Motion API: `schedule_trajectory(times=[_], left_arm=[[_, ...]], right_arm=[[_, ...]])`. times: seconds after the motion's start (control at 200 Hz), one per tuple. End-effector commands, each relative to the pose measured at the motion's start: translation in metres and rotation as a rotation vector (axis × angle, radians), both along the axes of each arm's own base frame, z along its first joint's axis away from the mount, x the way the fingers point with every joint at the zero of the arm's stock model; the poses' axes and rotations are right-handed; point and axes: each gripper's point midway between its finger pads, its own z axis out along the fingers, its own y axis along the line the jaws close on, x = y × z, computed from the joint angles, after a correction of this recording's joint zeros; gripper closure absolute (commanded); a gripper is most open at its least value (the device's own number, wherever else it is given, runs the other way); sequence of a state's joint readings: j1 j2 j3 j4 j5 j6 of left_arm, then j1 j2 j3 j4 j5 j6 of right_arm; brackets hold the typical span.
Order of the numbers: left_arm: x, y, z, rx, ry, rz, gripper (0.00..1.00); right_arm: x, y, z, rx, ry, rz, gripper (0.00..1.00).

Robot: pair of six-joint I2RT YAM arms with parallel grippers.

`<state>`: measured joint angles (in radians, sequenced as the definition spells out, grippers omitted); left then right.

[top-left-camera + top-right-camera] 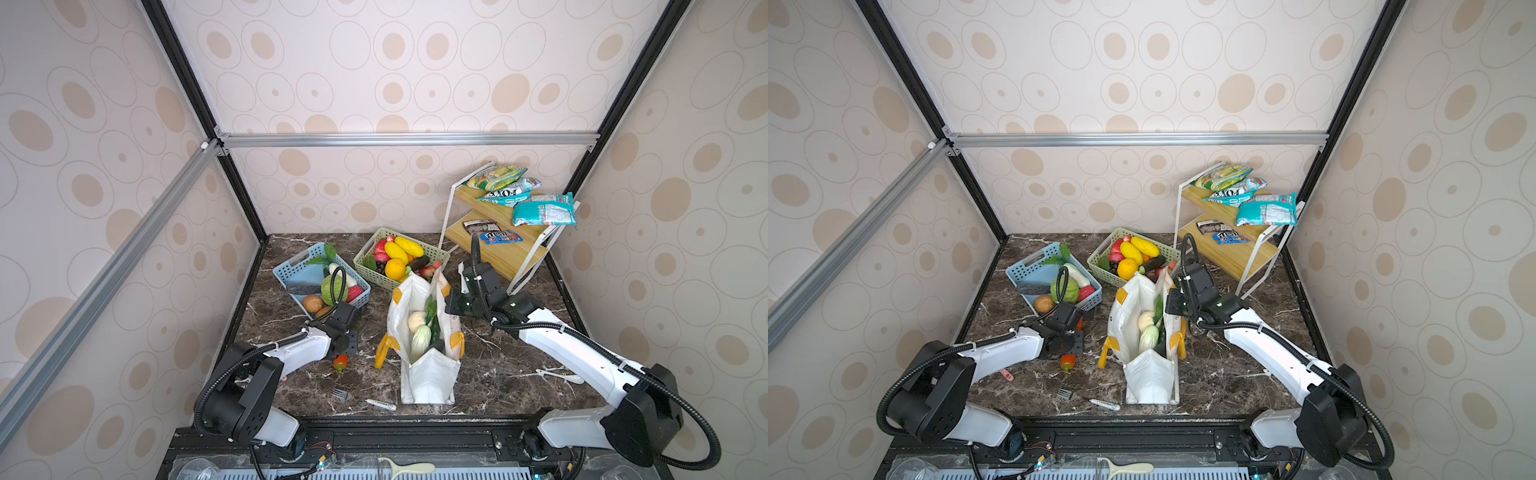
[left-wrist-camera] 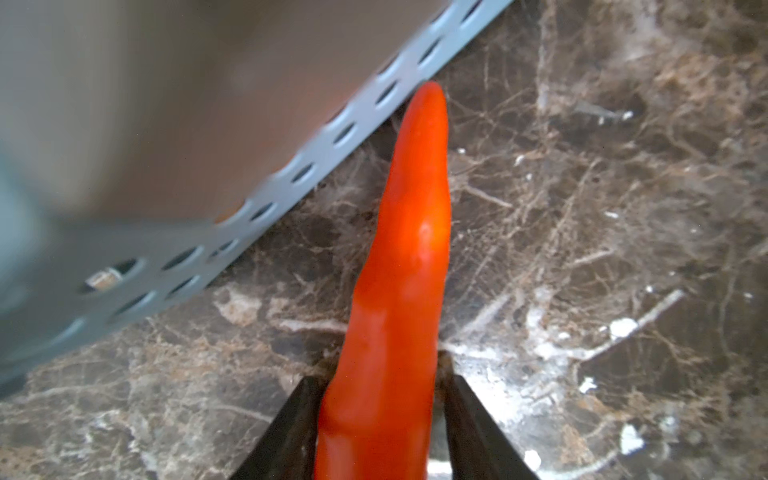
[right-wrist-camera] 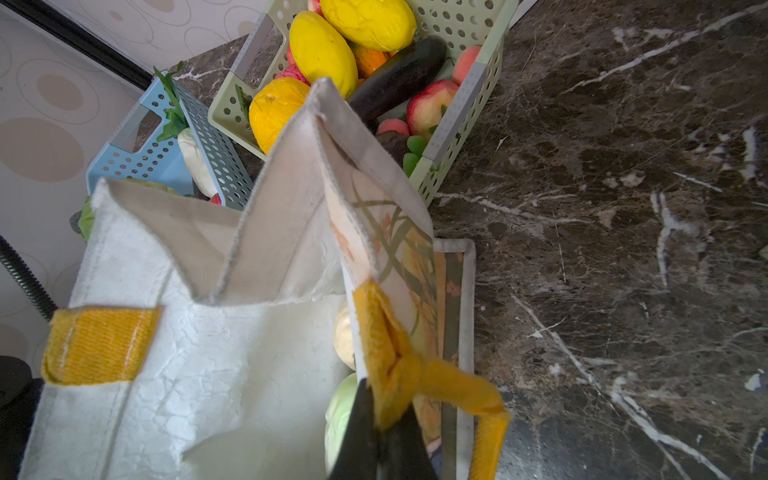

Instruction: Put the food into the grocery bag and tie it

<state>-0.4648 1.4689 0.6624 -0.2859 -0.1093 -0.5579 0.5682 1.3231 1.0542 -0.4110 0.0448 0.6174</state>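
The left gripper (image 2: 380, 380) straddles the red-orange pepper (image 2: 411, 249) lying on the marble table (image 2: 602, 208). One finger touches it and the other stands a sliver off (so no clamp yet). Beyond the fingertips, the pepper's tip nearly meets the blue basket (image 2: 291, 174) wall. The right gripper (image 3: 384, 409) is pinched tight on the yellow strap handle (image 3: 457, 390) at the grocery bag (image 3: 187, 395) rim. Just beside those fingers, inside the bag, sit the cabbage (image 3: 340, 411) and the beige knobbly ball (image 3: 343, 332).

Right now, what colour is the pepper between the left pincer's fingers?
The pepper is red-orange, clearest in the left wrist view.
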Motion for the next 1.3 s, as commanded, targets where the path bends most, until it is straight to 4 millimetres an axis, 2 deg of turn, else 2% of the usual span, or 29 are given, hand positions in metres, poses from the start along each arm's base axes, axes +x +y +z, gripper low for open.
schedule_trajectory(times=[0.0,0.11,0.23,0.905,1.065,1.295], left_arm=[[-0.008,-0.005,-0.011,-0.035,0.054,-0.003,0.57],[-0.007,-0.015,-0.01,-0.083,0.057,-0.018,0.65],[-0.003,-0.023,-0.004,-0.118,0.05,-0.03,0.68],[0.016,-0.038,0.069,-0.227,-0.092,-0.039,0.69],[0.025,-0.046,0.1,-0.271,-0.148,-0.054,0.69],[0.042,-0.06,0.164,-0.349,-0.268,-0.096,0.68]], right_arm=[[-0.008,-0.013,-0.012,-0.034,0.037,-0.029,1.0],[-0.009,-0.015,-0.012,-0.04,0.039,-0.036,1.0],[-0.01,-0.017,-0.013,-0.042,0.04,-0.043,1.0],[-0.01,-0.017,-0.012,-0.04,0.038,-0.038,1.0],[-0.009,-0.016,-0.011,-0.039,0.037,-0.036,1.0],[-0.01,-0.017,-0.01,-0.039,0.037,-0.039,1.0]])
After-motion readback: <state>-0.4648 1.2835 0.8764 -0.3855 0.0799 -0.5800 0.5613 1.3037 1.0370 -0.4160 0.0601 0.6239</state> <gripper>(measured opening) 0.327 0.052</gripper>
